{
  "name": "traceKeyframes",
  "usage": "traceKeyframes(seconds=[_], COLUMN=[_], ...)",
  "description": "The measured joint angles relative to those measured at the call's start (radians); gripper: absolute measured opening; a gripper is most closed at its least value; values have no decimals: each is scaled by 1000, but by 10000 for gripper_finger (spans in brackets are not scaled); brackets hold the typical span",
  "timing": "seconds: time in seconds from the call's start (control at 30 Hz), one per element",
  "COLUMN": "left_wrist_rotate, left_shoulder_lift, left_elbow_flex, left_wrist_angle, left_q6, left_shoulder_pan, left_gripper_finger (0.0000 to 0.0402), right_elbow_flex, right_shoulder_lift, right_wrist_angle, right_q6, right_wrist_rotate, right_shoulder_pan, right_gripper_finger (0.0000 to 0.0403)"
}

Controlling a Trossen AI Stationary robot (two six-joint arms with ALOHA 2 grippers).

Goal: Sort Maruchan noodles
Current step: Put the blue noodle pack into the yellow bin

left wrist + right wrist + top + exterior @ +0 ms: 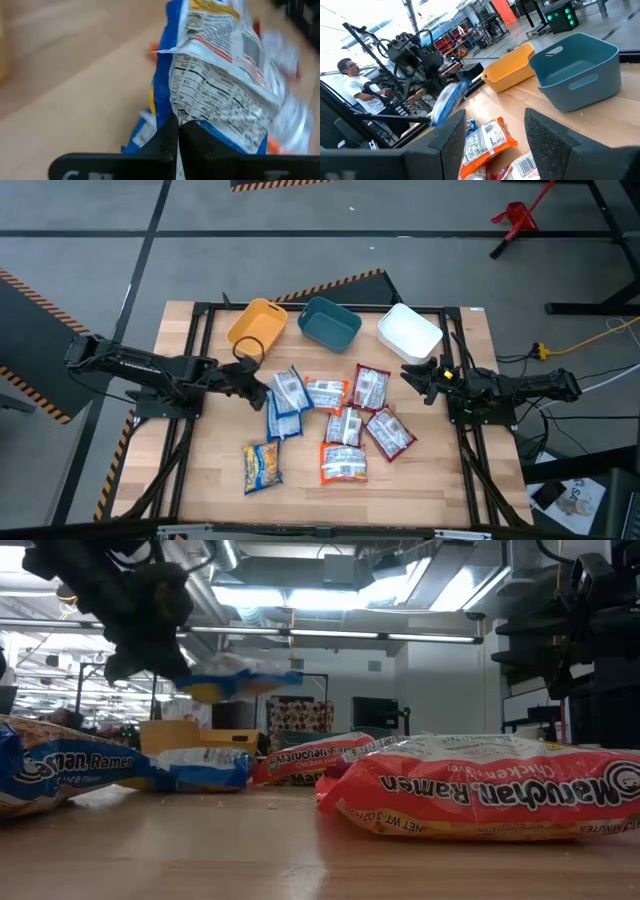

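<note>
My left gripper (258,386) is shut on a blue-and-white noodle packet (289,390), held above the table near the middle; the packet shows raised in the low view (240,680) and in the right wrist view (447,102). Another blue packet (283,421) lies below it. A blue-and-yellow packet (262,465), two orange packets (325,393) (343,463) and three dark red packets (370,388) (345,425) (390,432) lie flat on the table. My right gripper (420,377) is open and empty at the table's right, in front of the white bin (409,332). My left gripper pinches the blue packet's near end seam (182,112) between its two shut fingers (167,137). The fingers come from the table's left. The packet sticks out beyond the fingertips, label side showing, lifted clear of the table.
A yellow bin (257,327), a teal bin (329,323) and the white bin stand in a row along the table's far edge. Bare wood lies at the near edge and the near right corner. A person (355,82) sits beyond the table's left side.
</note>
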Motion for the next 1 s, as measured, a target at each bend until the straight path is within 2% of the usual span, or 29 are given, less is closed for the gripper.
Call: traceKeyframes(seconds=[0.33,0.6,0.83,1.0], left_wrist_rotate=[-188,-351,-365,-349], left_shoulder_lift=[-123,-132,-126,-126], left_elbow_flex=[0,1,2,2], left_wrist_angle=[0,-20,-193,-195], left_q6=[-135,-243,-395,-421], left_shoulder_pan=[127,274,412,457], left_gripper_finger=[0,0,0,0], right_elbow_flex=[0,0,0,0], right_shoulder_lift=[0,0,0,0], right_wrist_angle=[0,0,0,0], right_q6=[0,0,-1,-22], right_wrist_rotate=[0,0,0,0], right_shoulder_pan=[0,0,0,0], right_gripper_finger=[191,191,191,191])
